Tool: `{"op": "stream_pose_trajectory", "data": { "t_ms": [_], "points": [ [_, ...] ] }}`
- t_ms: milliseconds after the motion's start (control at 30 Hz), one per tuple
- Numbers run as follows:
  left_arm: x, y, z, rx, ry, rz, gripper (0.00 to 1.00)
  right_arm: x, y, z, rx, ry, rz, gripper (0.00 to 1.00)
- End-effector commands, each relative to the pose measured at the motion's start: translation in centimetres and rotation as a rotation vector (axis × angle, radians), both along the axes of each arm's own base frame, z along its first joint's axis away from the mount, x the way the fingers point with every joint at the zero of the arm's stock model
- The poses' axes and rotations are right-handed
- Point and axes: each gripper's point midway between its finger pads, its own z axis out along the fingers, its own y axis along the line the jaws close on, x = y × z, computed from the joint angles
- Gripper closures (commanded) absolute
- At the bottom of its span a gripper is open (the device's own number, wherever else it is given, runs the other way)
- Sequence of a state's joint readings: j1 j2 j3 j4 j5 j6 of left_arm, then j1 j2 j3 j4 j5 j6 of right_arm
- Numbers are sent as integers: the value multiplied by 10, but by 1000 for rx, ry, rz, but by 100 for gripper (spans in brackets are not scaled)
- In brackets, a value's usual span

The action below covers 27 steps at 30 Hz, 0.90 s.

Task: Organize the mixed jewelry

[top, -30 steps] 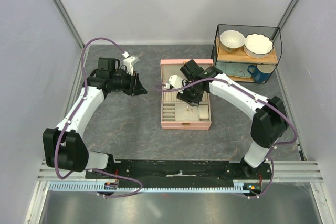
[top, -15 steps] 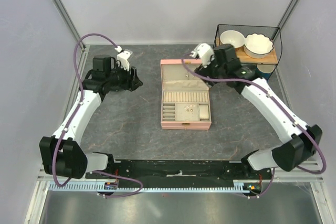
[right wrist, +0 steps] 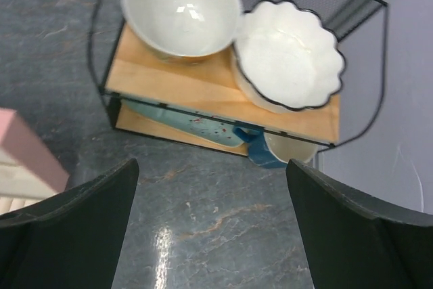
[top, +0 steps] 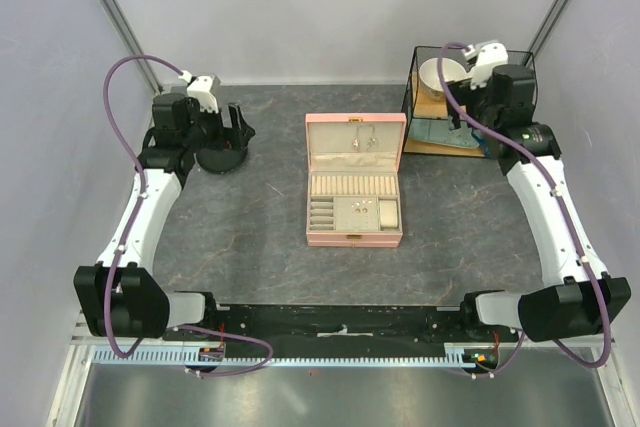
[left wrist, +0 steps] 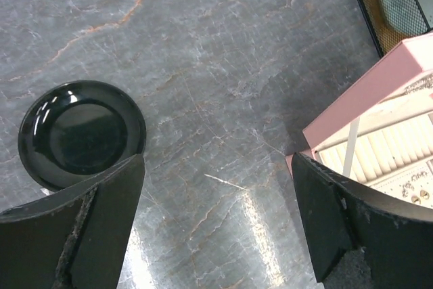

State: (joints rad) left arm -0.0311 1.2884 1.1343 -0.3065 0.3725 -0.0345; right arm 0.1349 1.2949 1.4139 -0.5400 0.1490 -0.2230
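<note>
Mixed jewelry: speck-sized pieces, all inside the open pink box at the middle of the tabletop.

- Group 1: two or three pale pieces lie loose and close together in the middle compartment of the near tray row. The slotted section is on their left and the padded block on their right.
- Group 2: a few gold-brown pieces sit on the inner face of the lid, at the far side of the box, spaced in a short row.
- Left wrist view: two small round specks show on the cream lining at the lower right edge.

Each piece is too small to tell its type.
</note>
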Motion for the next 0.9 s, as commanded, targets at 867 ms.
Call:
{"op": "stream_pose_trajectory", "data": {
  "t_ms": [867],
  "points": [
    [-20, -207, 25, -227, -14, -1064, 1, 3, -3, -2, 130, -17, 24, 2]
  ]
}}
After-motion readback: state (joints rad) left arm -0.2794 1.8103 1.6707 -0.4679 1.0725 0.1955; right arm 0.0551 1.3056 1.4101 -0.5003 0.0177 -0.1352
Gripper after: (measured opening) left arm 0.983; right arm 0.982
